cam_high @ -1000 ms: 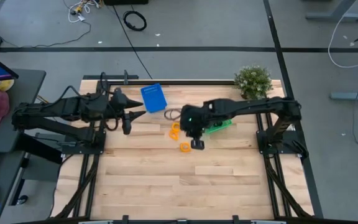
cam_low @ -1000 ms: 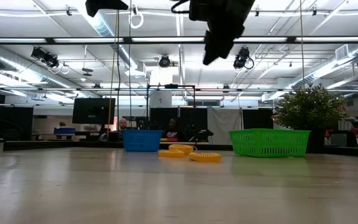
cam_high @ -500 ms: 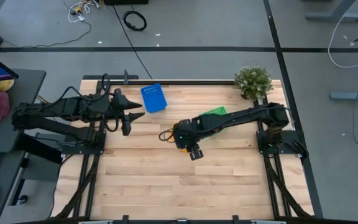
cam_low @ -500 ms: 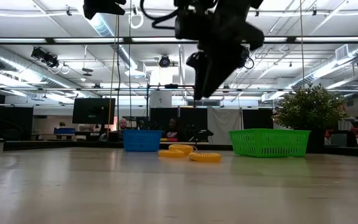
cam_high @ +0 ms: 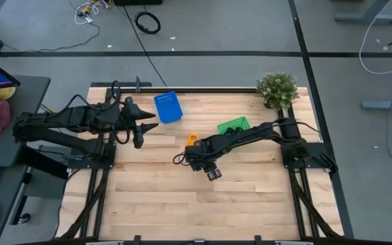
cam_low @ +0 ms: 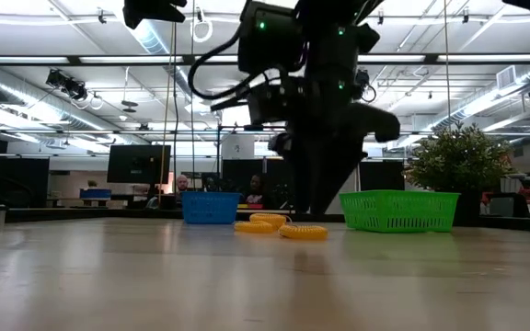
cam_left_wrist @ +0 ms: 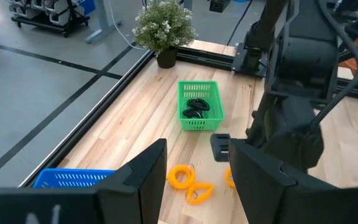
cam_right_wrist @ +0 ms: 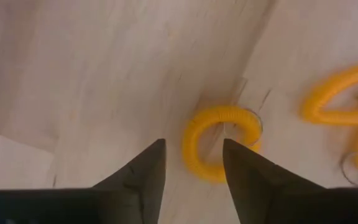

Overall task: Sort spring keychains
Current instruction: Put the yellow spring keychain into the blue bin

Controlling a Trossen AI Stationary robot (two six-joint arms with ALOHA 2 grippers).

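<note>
The right gripper (cam_right_wrist: pixel 191 163) hung low over the middle of the wooden bench (cam_high: pixel 182 204), its two dark fingers (cam_right_wrist: pixel 143 171) spread apart with nothing between them. In its wrist view they pointed down at an orange spring keychain (cam_right_wrist: pixel 219 148) lying flat on the wood, the coil sitting just past the fingertips and not touched by them. Two more orange keychains (cam_left_wrist: pixel 189 183) lay close by, touching each other, a little way toward the blue bin (cam_high: pixel 169 107). From above, the right arm covered most of this group, and only one orange coil (cam_high: pixel 192 139) showed at its edge.

The green bin (cam_left_wrist: pixel 198 104) stood near the potted plant (cam_high: pixel 276 88) at the far right part of the bench, with black spring keychains (cam_left_wrist: pixel 196 108) lying inside it. The blue bin stood at the far edge, well apart from the green one.

The left gripper (cam_high: pixel 139 127) waited above the left side of the bench beside the blue bin, its fingers (cam_left_wrist: pixel 143 177) standing apart and carrying nothing.
</note>
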